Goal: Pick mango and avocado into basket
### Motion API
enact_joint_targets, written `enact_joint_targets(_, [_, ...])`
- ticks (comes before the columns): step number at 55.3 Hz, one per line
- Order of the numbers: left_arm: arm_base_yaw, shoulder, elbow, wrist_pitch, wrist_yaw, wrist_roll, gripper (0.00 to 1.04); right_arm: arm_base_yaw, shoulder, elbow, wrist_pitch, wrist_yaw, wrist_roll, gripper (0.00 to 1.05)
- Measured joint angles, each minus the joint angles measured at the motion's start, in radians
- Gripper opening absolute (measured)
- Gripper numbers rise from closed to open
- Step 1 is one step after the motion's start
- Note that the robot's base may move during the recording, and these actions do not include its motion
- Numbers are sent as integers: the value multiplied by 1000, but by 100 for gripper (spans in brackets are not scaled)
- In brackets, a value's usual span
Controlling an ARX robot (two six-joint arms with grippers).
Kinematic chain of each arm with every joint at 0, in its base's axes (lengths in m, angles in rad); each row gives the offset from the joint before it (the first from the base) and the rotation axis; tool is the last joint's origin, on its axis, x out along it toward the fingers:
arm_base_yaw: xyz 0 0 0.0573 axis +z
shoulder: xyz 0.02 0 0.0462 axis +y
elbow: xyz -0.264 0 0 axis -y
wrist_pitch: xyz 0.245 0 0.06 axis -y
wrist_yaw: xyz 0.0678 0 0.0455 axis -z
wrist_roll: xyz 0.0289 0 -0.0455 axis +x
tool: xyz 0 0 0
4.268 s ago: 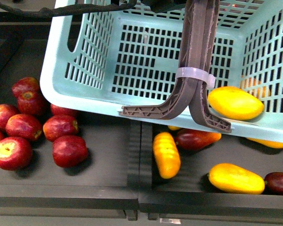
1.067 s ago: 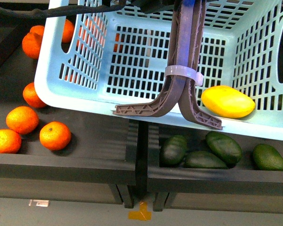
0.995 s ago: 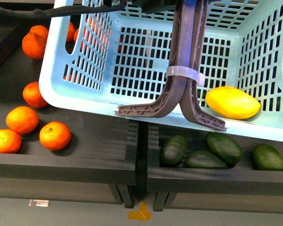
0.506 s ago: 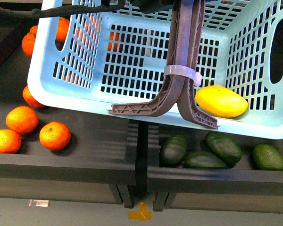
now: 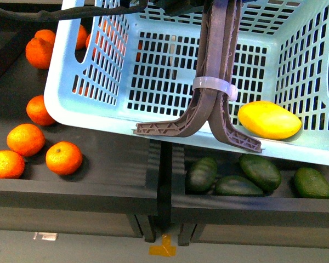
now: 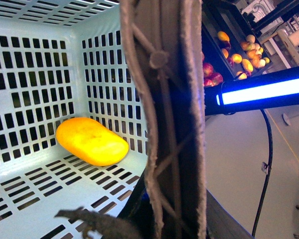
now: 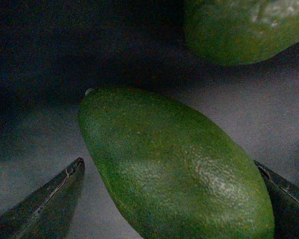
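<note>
Teal basket (image 5: 98, 118), newly moved above the avocados (image 5: 260, 171), holds the mango (image 5: 268, 119) beside our left claw's fingers (image 5: 216, 82). Our right claw (image 7: 169, 169), released, straddles one avocado (image 7: 159, 139); left claw's (image 5: 181, 5) state we cannot tell.

Front view bright, sharp; right wrist view dim

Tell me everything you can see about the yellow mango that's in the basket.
The mango is a smooth, all-yellow elongated oval with a faint orange tint, whole and unmarked as far as it shows. It lies on its side on the lattice floor of the teal basket, near a corner and close to a side wall, right of the grey-brown gripper fingers in the front view. No gripper touches it.
</note>
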Motion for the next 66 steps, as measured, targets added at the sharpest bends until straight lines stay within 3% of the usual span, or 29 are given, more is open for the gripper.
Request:
enact_joint_targets(3, [0,0,0,0,-1,0,7,0,-1,0,-2,0,4,74])
enact_joint_targets(10, [0,0,0,0,-3,0,7,-2,-16,-14,5,4,14,65])
enact_joint_targets(22, [0,0,0,0,-5,0,7,-14,-124,-91,24,15,56,63])
enact_joint_targets(37, [0,0,0,0,-3,0,7,-53,-491,-260,121,27,122,62])
enact_joint_targets(49, [0,0,0,0,-3,0,7,-57,-880,-375,90,-89,211,62])
enact_joint_targets(55, [0,0,0,0,-3,0,7,13,-1094,-416,21,-151,271,62])
enact_joint_targets(66, [0,0,0,0,-3,0,7,224,-1225,-495,-24,-130,312,62])
